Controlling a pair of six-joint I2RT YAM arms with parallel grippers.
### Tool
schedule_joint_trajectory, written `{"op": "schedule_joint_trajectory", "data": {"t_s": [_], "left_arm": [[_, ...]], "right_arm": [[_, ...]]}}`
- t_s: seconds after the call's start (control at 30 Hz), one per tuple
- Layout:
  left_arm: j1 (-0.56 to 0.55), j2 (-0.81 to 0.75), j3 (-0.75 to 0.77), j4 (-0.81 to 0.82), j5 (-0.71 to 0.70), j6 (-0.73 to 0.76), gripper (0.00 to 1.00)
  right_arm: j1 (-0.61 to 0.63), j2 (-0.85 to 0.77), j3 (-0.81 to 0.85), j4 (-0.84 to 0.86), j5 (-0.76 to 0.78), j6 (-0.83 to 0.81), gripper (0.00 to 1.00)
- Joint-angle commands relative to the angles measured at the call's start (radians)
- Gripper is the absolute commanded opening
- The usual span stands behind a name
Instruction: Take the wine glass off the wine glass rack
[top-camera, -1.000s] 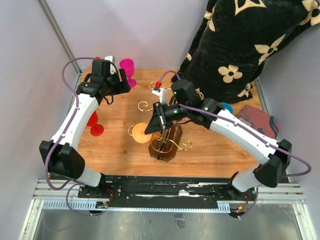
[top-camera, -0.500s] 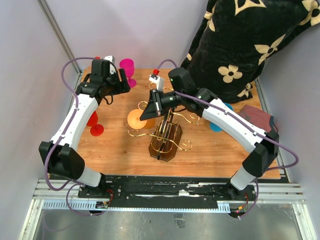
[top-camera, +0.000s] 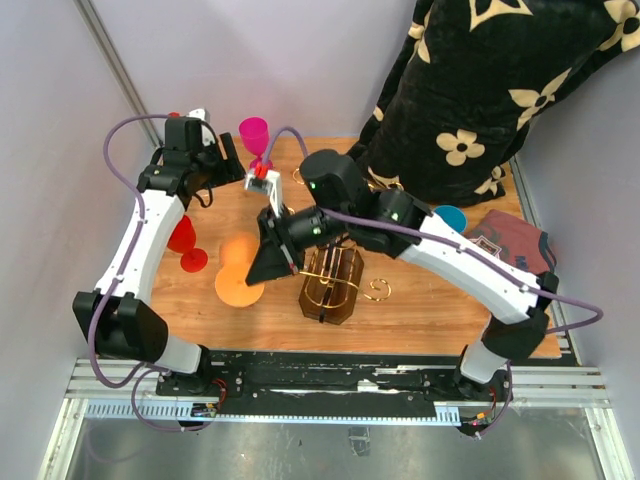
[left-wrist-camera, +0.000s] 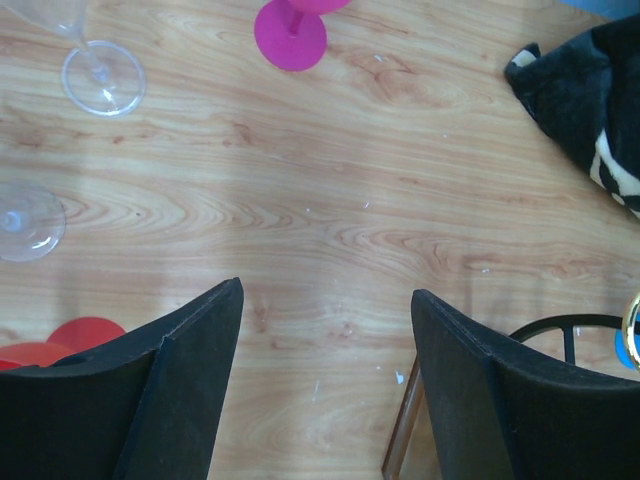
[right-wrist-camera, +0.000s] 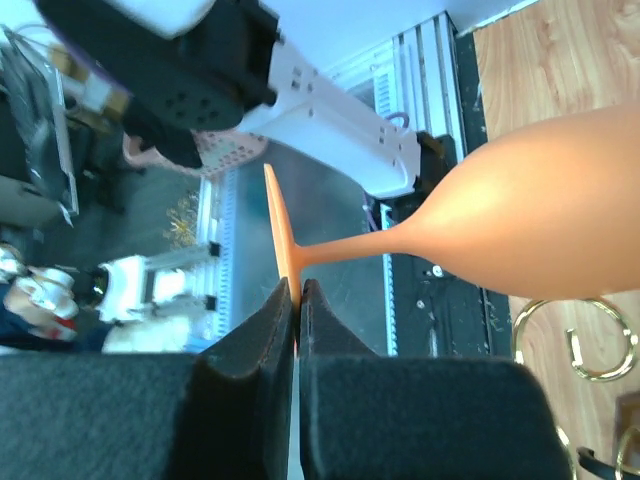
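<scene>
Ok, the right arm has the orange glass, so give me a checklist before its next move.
1. Right gripper shut on the foot of the orange glass: ok.
2. Glass off the rack: ok; in the top view its bowl sits left of the rack, apart from it.
3. Glass upright: no; the wrist view shows the stem running sideways from the fingers.
4. Red glass apart from the orange one: ok.
5. Left gripper open, holding nothing, and out of the way near the pink glass: ok.
</scene>
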Motion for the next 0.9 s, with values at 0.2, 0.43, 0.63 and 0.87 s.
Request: {"op": "schedule_joint_trajectory", "data": {"t_s": [0.2, 0.43, 0.63, 0.87], "left_arm": [[0.068, -0.064, -0.007, 0.003, 0.026, -0.028, 0.74], [0.118, -0.099, -0.032, 0.026, 0.049, -0.05, 0.74], [0.128, -0.1, -0.044, 0.032, 0.063, -0.058, 0.74], [0.143, -0.101, -0.057, 0.035, 0.069, -0.059, 0.74]], "right_arm": [[0.312, -0.087, -0.107, -0.331, 0.601, -0.448, 0.01], [0.439, -0.09, -0.389, -0.12, 1.013, -0.601, 0.01], [0.483, -0.044, -0.594, 0.187, 1.307, -0.762, 0.01], [0.56, 0.187, -0.568, 0.347, 1.53, -0.941, 0.01]]}}
